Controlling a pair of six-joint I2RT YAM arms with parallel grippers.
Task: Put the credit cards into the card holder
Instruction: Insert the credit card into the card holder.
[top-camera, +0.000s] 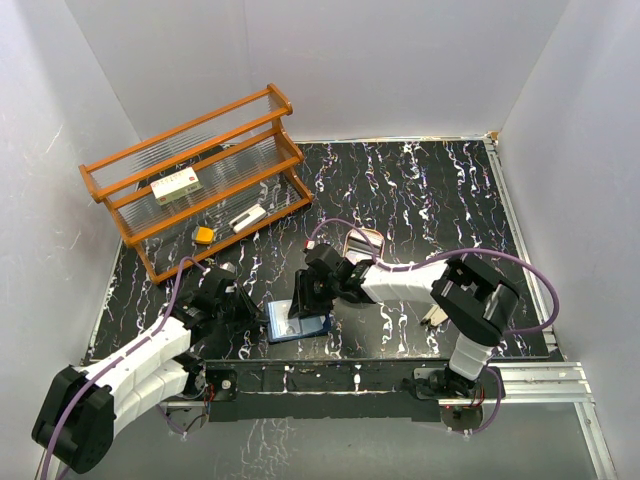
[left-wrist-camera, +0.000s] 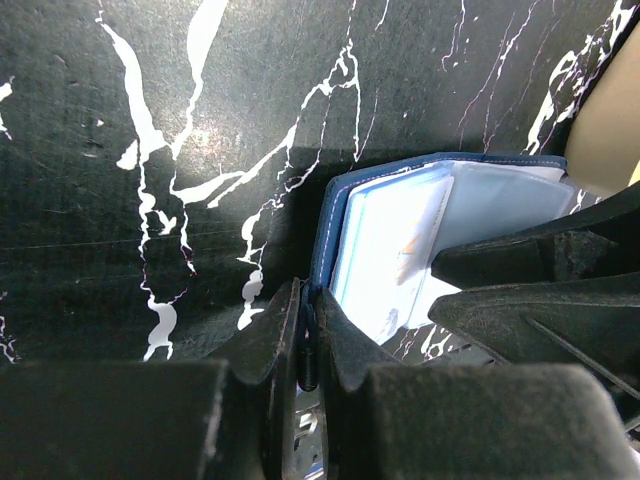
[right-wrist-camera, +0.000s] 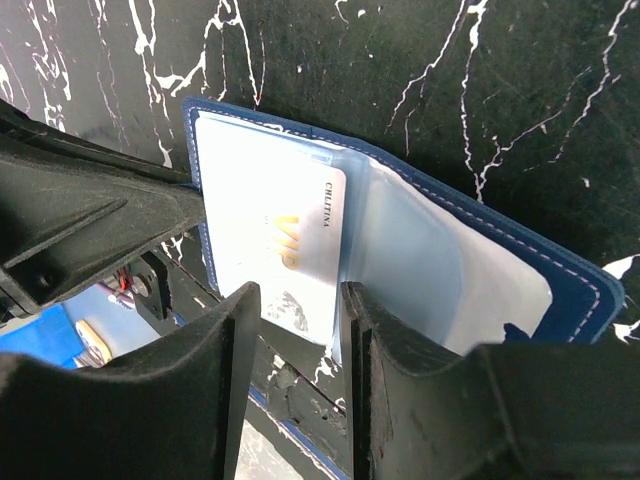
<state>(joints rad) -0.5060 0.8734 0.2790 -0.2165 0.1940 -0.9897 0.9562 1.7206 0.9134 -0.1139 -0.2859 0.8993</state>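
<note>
The card holder (top-camera: 298, 322) lies open near the table's front edge, navy outside, light blue inside with clear pockets. My left gripper (top-camera: 250, 318) is shut on its left edge; in the left wrist view the jaws (left-wrist-camera: 308, 300) pinch the navy rim of the card holder (left-wrist-camera: 400, 240). My right gripper (top-camera: 312, 298) hovers just over it, open. In the right wrist view (right-wrist-camera: 300, 305) a greyish-white credit card (right-wrist-camera: 275, 245) with gold "VIP" lettering lies partly under a clear pocket of the card holder (right-wrist-camera: 450, 260), its near end between the open fingers.
A wooden rack (top-camera: 200, 175) stands at the back left with a white box with red marks (top-camera: 175, 185), an orange piece (top-camera: 203, 235) and a white item (top-camera: 247, 218). A tan oval tray (top-camera: 362, 240) sits behind the right arm. Small pale pieces (top-camera: 436, 317) lie by the right arm's elbow.
</note>
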